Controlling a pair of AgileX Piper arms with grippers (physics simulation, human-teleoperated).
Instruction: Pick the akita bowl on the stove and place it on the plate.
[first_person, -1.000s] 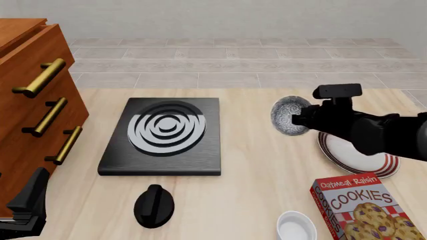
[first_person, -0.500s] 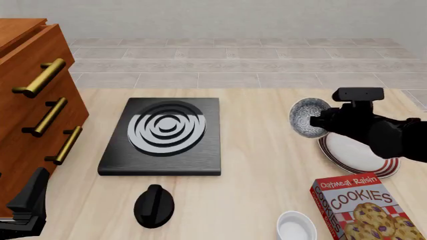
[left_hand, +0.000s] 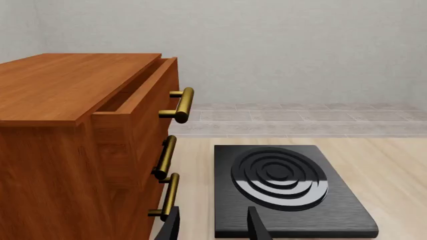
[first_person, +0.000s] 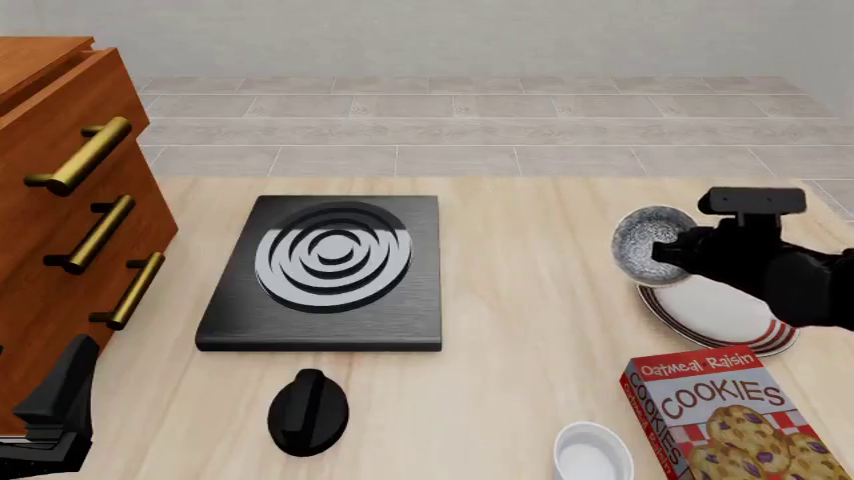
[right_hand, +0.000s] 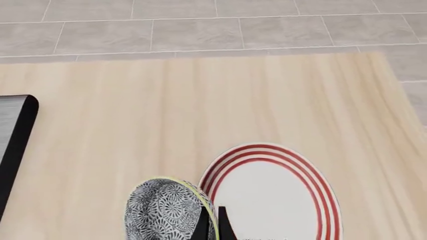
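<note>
Bowl first: I am carrying the akita bowl (first_person: 653, 243) in my right gripper (first_person: 683, 252), the fingers (right_hand: 202, 224) pinched together on its rim so that it is hanging tilted, its speckled inside turned toward the stove (first_person: 327, 271) side of the table (first_person: 534, 330). It is sitting in the air over the plate's (first_person: 721, 318) stove-side edge — not over the centre. That is the relation I am working on: the plate's middle is lying further toward the table's right edge, and a little nearer its front edge, than the bowl is now. In the right wrist view the bowl is overlapping only the outer red stripes, with the white centre lying clear beyond it. My judgement is that I am needing to shift further toward that right edge and level the bowl before lowering. My left gripper (left_hand: 212, 226) is parked near the front left corner by the drawers (first_person: 67, 210), its fingers apart and holding nothing — it is much the farther arm from the plate.
</note>
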